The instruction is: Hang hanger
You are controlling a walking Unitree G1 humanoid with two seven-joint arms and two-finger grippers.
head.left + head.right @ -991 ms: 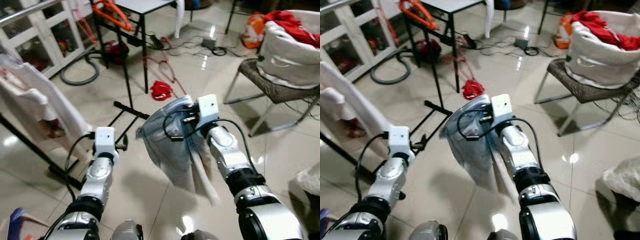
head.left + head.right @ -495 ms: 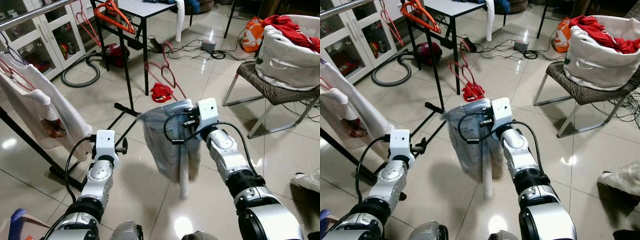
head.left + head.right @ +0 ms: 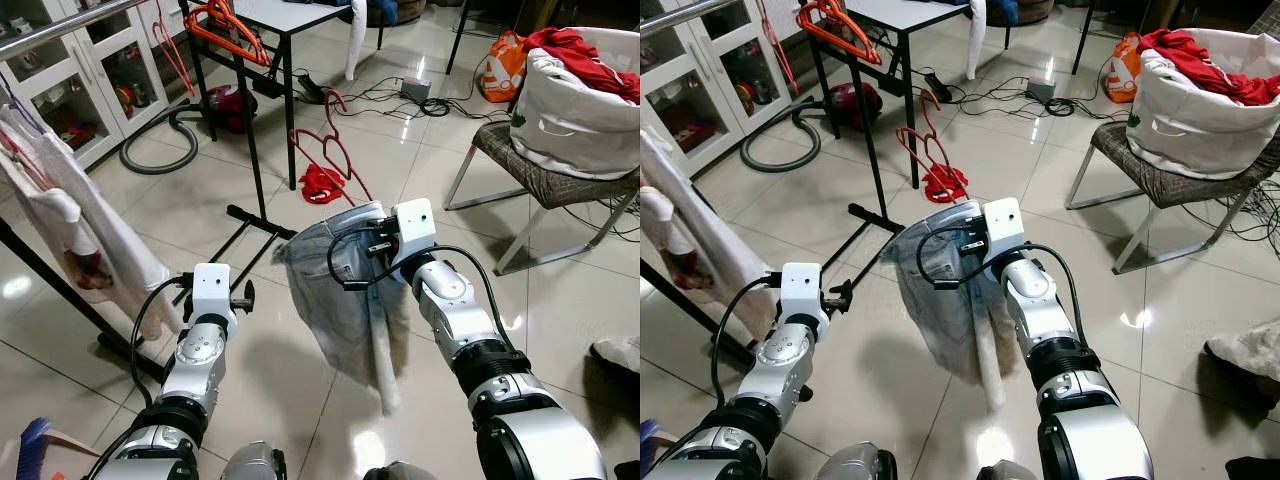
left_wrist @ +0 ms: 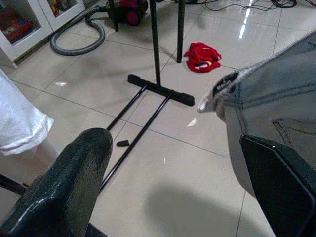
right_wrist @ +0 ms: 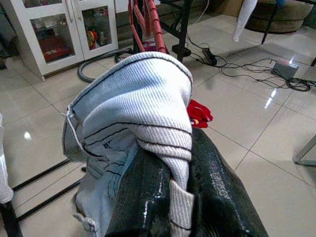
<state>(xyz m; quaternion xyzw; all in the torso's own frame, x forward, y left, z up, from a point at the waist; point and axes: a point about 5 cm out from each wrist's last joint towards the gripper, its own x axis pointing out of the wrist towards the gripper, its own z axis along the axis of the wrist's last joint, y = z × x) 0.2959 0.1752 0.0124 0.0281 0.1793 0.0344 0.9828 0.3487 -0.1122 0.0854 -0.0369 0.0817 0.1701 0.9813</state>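
R claw (image 5: 170, 197) pinches faded denim jeans (image 3: 345, 300); ribbed white lining out.

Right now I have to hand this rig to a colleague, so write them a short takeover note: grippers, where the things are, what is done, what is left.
Right gripper: shut on the jeans, which hang from it above the tiled floor with a red hanger.
Left gripper: open, holding nothing, low beside the jeans.
Clothes rail: to the robot's left, a white garment already hanging on it.
More hangers: orange ones on the black table frame ahead.
Done: jeans picked up.
Left: carry them to the rail and hang them there; judging by the gap, a turn to the left is probably needed.
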